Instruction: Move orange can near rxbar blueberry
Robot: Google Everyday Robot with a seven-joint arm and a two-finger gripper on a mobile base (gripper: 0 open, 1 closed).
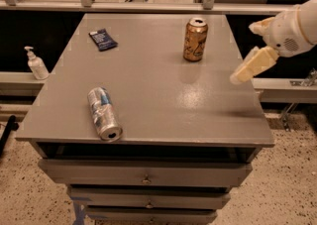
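The orange can (pixel 195 39) stands upright on the far right part of the grey table (pixel 148 105). It is copper-orange with dark markings and a silver top. The rxbar blueberry (pixel 103 39), a small flat dark navy wrapper, lies at the far left of the table top. My gripper (pixel 244 52) hangs over the table's right edge, to the right of the orange can and a little nearer the camera. It is open and empty, and it does not touch the can.
A silver-and-blue can (pixel 104 113) lies on its side near the table's front left. A white pump bottle (pixel 35 64) stands on a ledge left of the table. Drawers (pixel 143 175) sit below the table top. A rail runs behind.
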